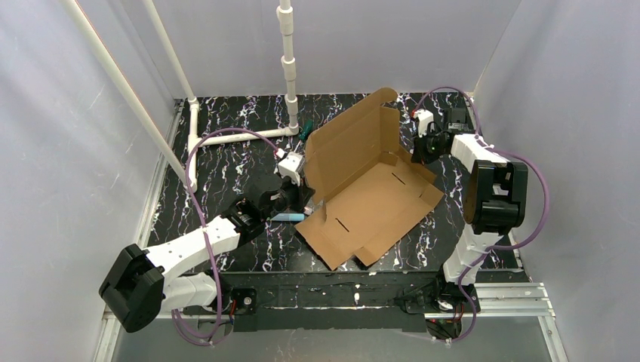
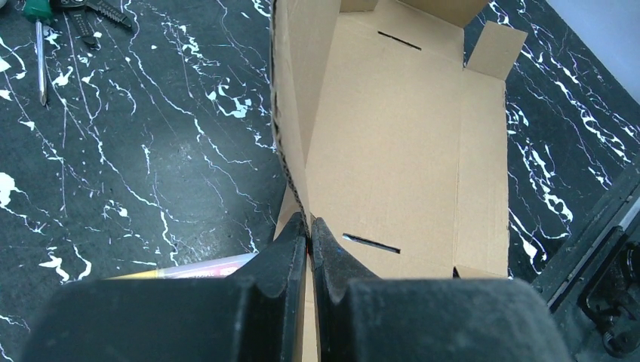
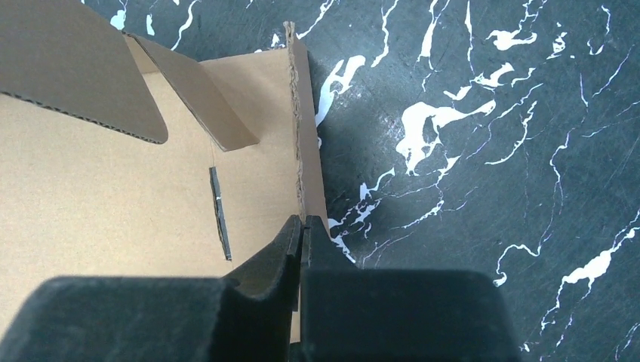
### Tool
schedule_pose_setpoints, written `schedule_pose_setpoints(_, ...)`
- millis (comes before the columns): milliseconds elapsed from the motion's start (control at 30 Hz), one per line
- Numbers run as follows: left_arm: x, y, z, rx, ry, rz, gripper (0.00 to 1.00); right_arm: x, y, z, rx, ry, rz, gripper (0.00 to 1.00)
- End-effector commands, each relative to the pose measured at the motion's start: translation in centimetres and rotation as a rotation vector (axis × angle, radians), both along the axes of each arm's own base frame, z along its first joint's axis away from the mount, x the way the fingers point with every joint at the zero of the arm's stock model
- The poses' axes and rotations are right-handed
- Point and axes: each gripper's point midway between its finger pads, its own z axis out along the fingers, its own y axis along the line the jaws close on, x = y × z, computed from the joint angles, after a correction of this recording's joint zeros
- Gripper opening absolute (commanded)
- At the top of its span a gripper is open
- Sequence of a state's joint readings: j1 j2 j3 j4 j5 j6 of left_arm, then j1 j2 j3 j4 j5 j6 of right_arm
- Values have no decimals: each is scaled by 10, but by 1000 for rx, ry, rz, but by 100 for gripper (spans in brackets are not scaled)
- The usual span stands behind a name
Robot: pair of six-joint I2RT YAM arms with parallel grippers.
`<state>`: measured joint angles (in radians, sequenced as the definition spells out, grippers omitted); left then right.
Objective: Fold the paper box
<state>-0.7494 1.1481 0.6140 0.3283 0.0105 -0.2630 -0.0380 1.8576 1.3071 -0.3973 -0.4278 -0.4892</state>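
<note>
The paper box (image 1: 370,197) is a brown corrugated die-cut sheet lying partly folded in the middle of the table, its big back panel (image 1: 351,136) raised. My left gripper (image 1: 303,194) is shut on the box's left side wall; in the left wrist view the jaws (image 2: 309,226) pinch the upright cardboard edge (image 2: 290,151). My right gripper (image 1: 416,153) is shut on the right side wall; in the right wrist view the jaws (image 3: 302,224) pinch the raised flap (image 3: 298,136). The box floor with its slits shows in both wrist views (image 2: 392,151) (image 3: 90,196).
A coloured marker (image 1: 289,216) lies under the left gripper beside the box and shows in the left wrist view (image 2: 196,267). Green-handled tools (image 1: 305,131) lie behind the box. A white pipe frame (image 1: 226,137) stands at the back left. White walls enclose the table.
</note>
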Motion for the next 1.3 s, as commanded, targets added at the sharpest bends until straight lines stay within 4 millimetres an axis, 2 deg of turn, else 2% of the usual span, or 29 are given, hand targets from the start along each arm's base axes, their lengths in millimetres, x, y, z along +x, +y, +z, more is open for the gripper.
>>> schedule_pose_setpoints(0,-7,-3,4,-22,1,-13,0,-26,18,-4,74,81,24,11)
schedule_pose_setpoints(167,-2,3,1,16,-31,9,0,-32,11,6,79,87,23,22)
schedule_pose_setpoints(367,3,6,4,50,-70,14,0,-39,-22,35,26,35,0,45)
schedule_pose_setpoints(533,5,8,6,66,-92,18,0,-55,-45,56,-64,-5,23,59)
schedule_pose_setpoints(633,5,10,8,65,-99,27,0,-80,-40,63,-82,-10,146,69)
schedule_pose_setpoints(700,5,11,10,61,-103,31,0,-116,-24,69,-88,-56,411,76)
schedule_pose_setpoints(767,5,11,11,60,-106,31,0,-167,-11,59,-91,-81,715,81)
schedule_pose_setpoints(833,5,11,12,61,-110,30,0,-209,-7,44,-115,-115,950,91)
schedule_pose_setpoints(900,5,10,13,62,-114,28,0,-229,-11,27,-194,-171,1100,98)
schedule_pose_setpoints(1000,4,10,13,60,-113,22,0,-233,-14,9,-308,-251,1179,98)
schedule_pose_setpoints(1167,2,6,13,57,-111,4,0,-238,-9,-22,-345,-270,1251,97)
schedule_pose_setpoints(1267,0,5,14,58,-116,-8,0,-230,-9,-31,-381,-300,1237,92)
